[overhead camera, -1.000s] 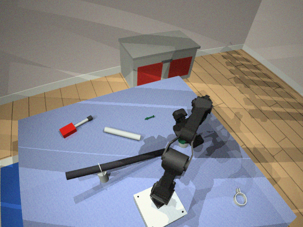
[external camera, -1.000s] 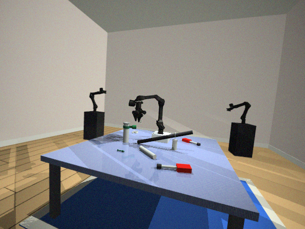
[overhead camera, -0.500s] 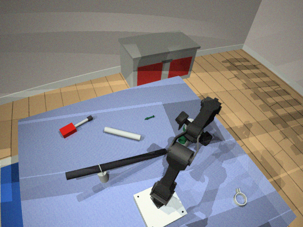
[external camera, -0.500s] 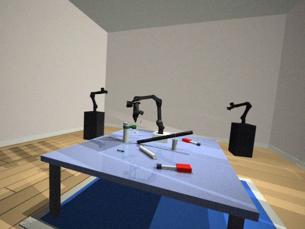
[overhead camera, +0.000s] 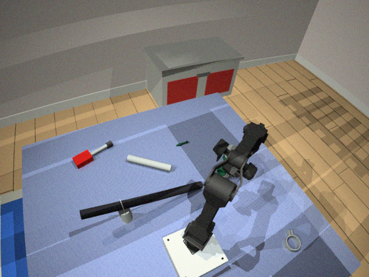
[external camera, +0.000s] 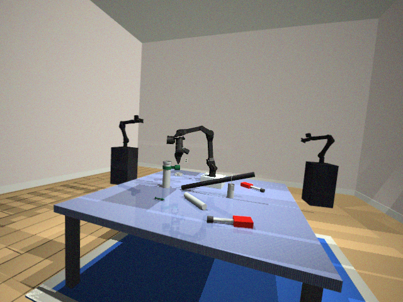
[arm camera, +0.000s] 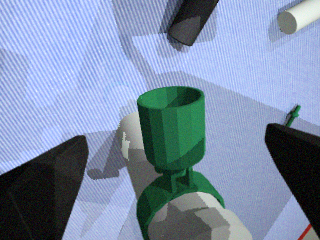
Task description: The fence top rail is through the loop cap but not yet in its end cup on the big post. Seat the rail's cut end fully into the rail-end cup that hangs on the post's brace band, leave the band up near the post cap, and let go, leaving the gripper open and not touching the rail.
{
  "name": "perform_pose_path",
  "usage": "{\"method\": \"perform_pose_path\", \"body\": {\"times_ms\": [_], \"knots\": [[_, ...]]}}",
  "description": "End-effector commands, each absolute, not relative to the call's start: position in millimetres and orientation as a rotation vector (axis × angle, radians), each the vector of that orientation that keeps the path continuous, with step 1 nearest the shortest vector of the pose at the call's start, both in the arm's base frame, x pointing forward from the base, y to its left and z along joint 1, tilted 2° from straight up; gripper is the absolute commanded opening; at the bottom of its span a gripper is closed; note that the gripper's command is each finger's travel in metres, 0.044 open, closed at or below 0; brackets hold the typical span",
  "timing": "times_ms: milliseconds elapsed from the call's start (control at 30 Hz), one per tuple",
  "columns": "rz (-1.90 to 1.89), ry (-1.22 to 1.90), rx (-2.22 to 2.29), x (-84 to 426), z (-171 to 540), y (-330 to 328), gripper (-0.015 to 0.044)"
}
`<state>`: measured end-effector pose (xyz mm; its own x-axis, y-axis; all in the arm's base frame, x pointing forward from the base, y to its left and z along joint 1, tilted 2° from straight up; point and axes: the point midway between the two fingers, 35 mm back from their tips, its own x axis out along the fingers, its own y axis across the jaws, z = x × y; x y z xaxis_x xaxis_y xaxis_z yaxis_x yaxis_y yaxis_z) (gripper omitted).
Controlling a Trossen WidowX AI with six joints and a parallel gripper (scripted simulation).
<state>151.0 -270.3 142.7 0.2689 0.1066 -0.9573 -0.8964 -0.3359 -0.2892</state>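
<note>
The black rail [overhead camera: 161,195] [external camera: 218,180] [arm camera: 192,20] slants through the wire loop [external camera: 232,175] on the short grey post [overhead camera: 126,216] [external camera: 230,191]. Its lower end is down near the tabletop, apart from the green rail-end cup [external camera: 177,167] [arm camera: 172,135]. The cup hangs on the green brace band [external camera: 166,168] [arm camera: 145,205], high on the upright white post [external camera: 166,179], just under the post cap [arm camera: 195,222]. My gripper [arm camera: 176,137] is open and empty above the cup, its fingers wide on either side in the wrist view. The arm hides much of the post in the top view.
A white tube [overhead camera: 149,163] [external camera: 195,201] [arm camera: 305,16], a small green part [overhead camera: 182,143] [external camera: 158,198] [arm camera: 293,117] and a red-block tool [overhead camera: 82,158] [external camera: 242,221] lie on the table. A grey ring [overhead camera: 292,242] lies right of the white base plate [overhead camera: 190,259].
</note>
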Motion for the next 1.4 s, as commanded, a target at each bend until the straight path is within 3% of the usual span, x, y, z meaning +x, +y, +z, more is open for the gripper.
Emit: {"method": "perform_pose_path", "body": {"times_ms": [0,1333,1367], "knots": [[1.27,0.751,-1.543,152.6,134.6,-268.9,0.044],[1.313,0.752,-1.573,168.2,75.9,-261.2,0.044],[1.313,0.752,-1.573,168.2,75.9,-261.2,0.0414]]}}
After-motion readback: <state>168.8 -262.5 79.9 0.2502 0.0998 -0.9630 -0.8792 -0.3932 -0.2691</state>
